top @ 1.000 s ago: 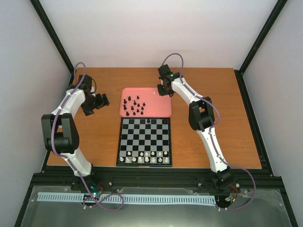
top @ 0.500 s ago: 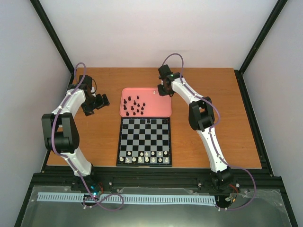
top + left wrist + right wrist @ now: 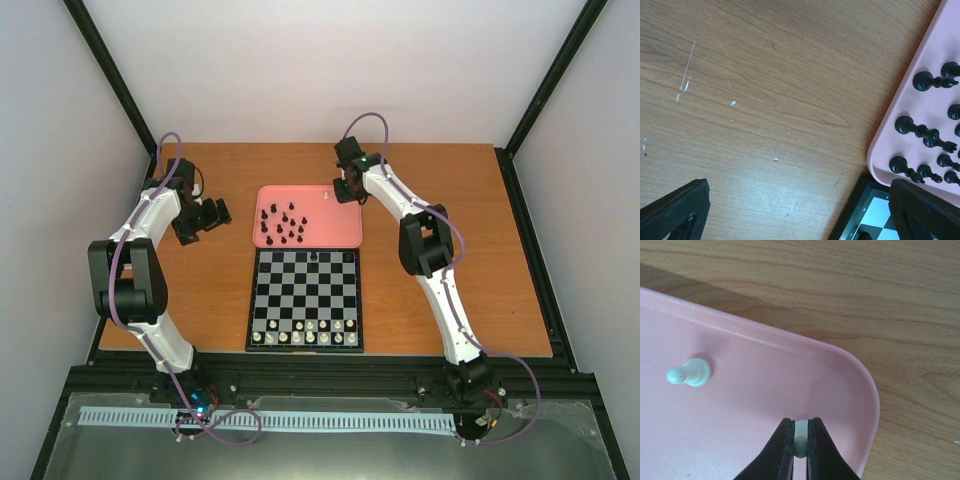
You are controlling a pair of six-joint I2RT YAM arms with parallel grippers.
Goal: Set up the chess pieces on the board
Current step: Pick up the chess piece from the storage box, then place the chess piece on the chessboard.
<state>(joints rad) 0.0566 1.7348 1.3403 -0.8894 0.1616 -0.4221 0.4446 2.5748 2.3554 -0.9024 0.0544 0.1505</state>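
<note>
Right pincer (image 3: 800, 432) tight on a cream-white piece (image 3: 800, 445) in the pink tray (image 3: 765, 405) — left pincer (image 3: 799, 202) agape, empty

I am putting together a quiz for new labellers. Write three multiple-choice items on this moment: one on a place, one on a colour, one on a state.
1. Where do most black pieces stand? A. on the pink tray B. on the board C. on the table
2. What colour is the piece in the right gripper? A. black B. cream-white C. red
3. How is the left gripper? A. shut on a pawn B. shut on the tray's rim C. open, holding nothing
Key: 1 A, they cluster on the tray, only a few on the board; 2 B, the right wrist view shows a pale piece pinched in it; 3 C, its jaws stand far apart over the table.
</note>
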